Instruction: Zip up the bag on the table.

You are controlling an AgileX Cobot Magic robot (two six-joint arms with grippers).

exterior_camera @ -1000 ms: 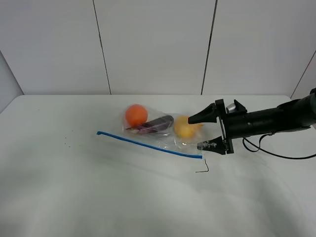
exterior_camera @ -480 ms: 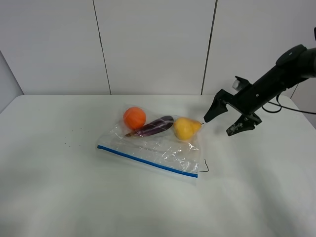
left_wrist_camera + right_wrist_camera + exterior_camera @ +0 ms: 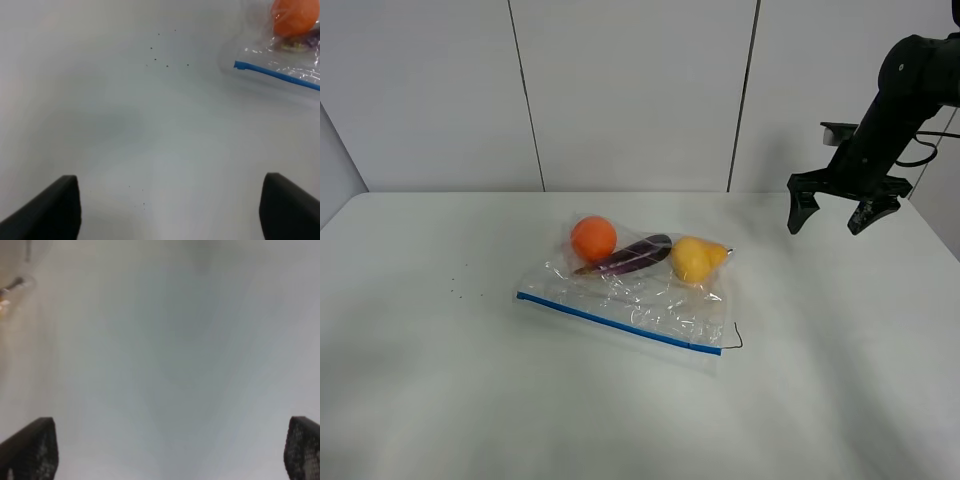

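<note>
The clear crinkly bag (image 3: 640,290) lies flat on the white table (image 3: 470,380), its blue zipper strip (image 3: 620,323) along the near edge. Inside show an orange ball (image 3: 593,238), a dark purple eggplant (image 3: 628,255) and a yellow pear (image 3: 694,259). A corner of the bag (image 3: 280,60) shows in the left wrist view. My right gripper (image 3: 828,216) is open and empty, raised above the table's far right, well clear of the bag. In the right wrist view its fingertips (image 3: 30,450) stand wide apart over bare table. My left gripper (image 3: 170,210) is open over bare table, left of the bag; it is out of the exterior view.
A thin black thread (image 3: 733,338) lies at the bag's right end. Small dark specks (image 3: 157,57) dot the table left of the bag. A panelled white wall (image 3: 630,90) stands behind the table.
My right gripper let go at the bag's right end, rose and drew back to the far right. The bag settled flat on the table. The left arm shows no earlier view.
</note>
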